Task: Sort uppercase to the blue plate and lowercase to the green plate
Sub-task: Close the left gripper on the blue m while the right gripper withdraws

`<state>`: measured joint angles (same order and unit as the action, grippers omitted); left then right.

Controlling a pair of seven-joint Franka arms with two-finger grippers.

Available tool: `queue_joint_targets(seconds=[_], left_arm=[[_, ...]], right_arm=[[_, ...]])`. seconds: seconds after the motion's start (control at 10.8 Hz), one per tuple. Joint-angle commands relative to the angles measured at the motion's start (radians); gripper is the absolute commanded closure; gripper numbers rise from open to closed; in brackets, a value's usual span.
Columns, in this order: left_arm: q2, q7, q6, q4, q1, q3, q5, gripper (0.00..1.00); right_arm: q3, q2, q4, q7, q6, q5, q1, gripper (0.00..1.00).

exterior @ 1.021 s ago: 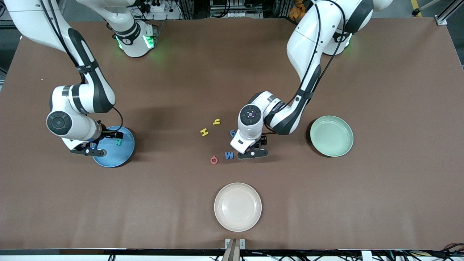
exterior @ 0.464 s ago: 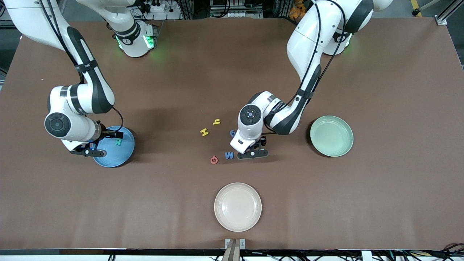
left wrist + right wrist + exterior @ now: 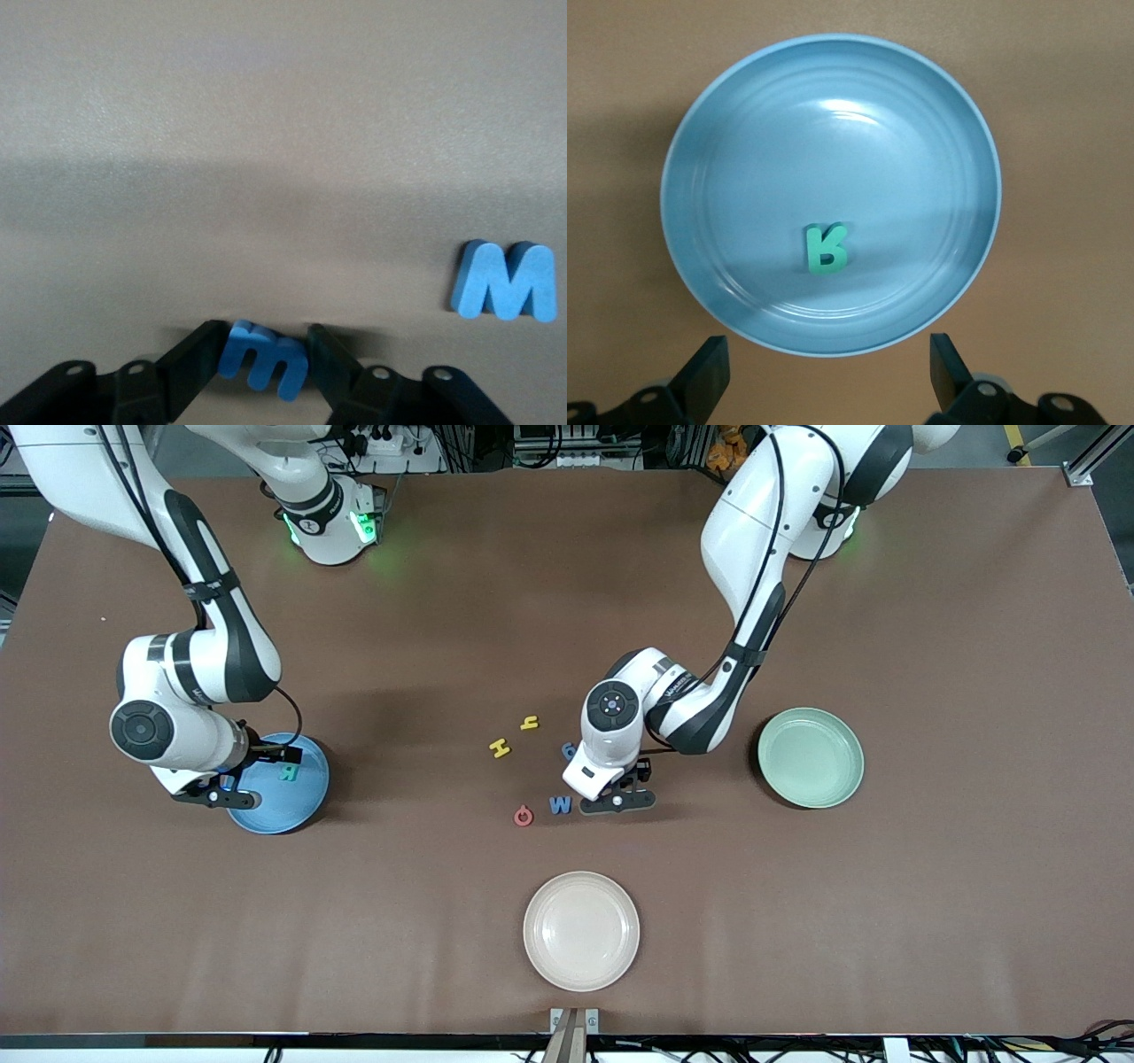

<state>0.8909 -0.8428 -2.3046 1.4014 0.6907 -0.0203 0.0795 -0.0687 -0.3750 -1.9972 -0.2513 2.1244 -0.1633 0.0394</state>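
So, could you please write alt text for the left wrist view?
The left gripper has its jaws shut on a small blue E-shaped piece just above the brown table. The blue W lies flat nearby.

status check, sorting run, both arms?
Left end effector shut on blue E-shaped piece, beside blue W. Right end effector open over blue plate; teal R in. Nothing blocking.

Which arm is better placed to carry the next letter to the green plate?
Left. The left gripper is shut on the blue E piece, and the green plate is at its end. The right gripper is open over the blue plate.
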Motion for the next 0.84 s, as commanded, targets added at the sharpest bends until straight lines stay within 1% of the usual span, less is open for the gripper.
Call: queue_joint_targets(seconds=[0.0,0.09,0.37,0.56,0.74], left_arm=[[-0.045,-0.012,0.054,0.010,-0.007,0.000,0.025,0.61],[-0.062,-0.004,0.073,0.019,-0.022,-0.001,0.025,0.61],[-0.073,0.008,0.079,0.036,-0.028,-0.003,0.025,0.62],[-0.088,0.019,0.100,0.040,-0.043,-0.003,0.025,0.64],[-0.154,0.097,0.143,0.101,-0.077,-0.010,0.013,0.64]], right_arm=[[-0.006,0.013,0.012,-0.014,-0.027,0.025,-0.015,0.00],[-0.005,0.013,0.014,-0.017,-0.029,0.051,-0.027,0.00],[-0.006,0.005,0.032,-0.077,-0.030,0.059,-0.082,0.00],[-0.006,-0.002,0.052,-0.112,-0.018,0.061,-0.154,0.00],[-0.006,-0.047,0.113,-0.207,-0.018,0.061,-0.232,0.00]])
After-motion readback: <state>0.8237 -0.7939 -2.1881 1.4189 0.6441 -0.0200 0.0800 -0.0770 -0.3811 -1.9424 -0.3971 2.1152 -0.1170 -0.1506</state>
